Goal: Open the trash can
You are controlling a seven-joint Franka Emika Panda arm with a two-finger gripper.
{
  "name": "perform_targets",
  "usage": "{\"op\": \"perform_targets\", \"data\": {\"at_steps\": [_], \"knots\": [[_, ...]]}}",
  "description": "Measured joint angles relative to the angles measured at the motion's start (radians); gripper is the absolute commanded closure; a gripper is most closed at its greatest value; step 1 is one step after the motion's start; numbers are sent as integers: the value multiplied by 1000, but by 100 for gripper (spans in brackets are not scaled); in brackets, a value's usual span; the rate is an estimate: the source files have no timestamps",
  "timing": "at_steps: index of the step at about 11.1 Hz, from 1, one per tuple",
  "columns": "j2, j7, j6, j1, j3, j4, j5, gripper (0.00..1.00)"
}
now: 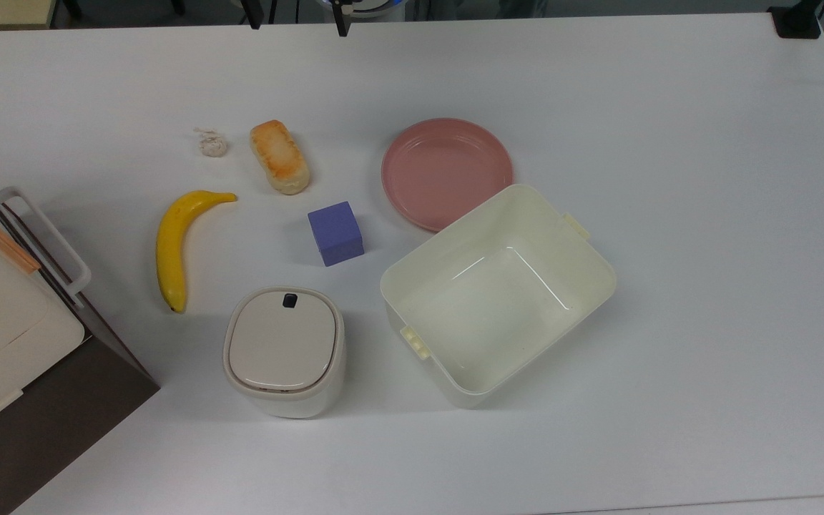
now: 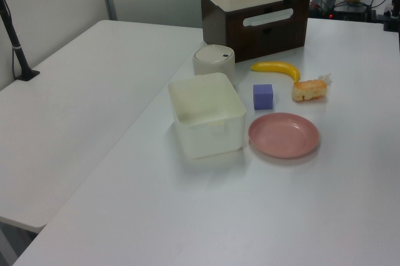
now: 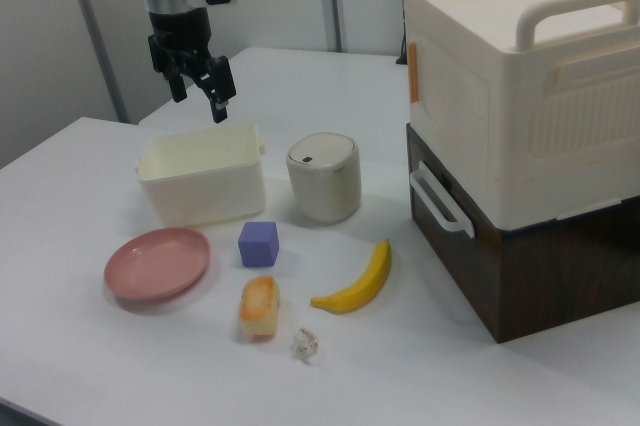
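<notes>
The trash can [image 1: 283,350] is a small cream-white bin with its beige lid lying flat and shut. A small dark button [image 1: 289,300] sits at the lid's far edge. The same trash can [image 2: 214,61] stands in front of the dark cabinet in the left view, and the trash can [image 3: 323,176] sits mid-table in the right view. My gripper [image 3: 200,101] hangs open and empty in the air at the right view's upper left, above and behind the lidless tub, well apart from the bin.
A lidless cream tub [image 1: 498,300] stands right of the bin in the top view. Around them lie a pink plate [image 1: 446,172], a purple cube [image 1: 335,232], a banana [image 1: 172,247], a bread piece [image 1: 280,156] and a small crumpled scrap [image 1: 212,143]. A cream box on a dark cabinet [image 3: 520,86] rises beside the bin.
</notes>
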State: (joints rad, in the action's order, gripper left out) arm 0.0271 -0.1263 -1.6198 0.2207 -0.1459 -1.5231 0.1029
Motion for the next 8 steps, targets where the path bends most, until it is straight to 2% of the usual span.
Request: {"op": "perform_targets", "data": {"at_steps": [5,8], "knots": [[-20,12,0,10,2,-1,-3,0],[-20,138,0,8,1,-7,-15,0]]}}
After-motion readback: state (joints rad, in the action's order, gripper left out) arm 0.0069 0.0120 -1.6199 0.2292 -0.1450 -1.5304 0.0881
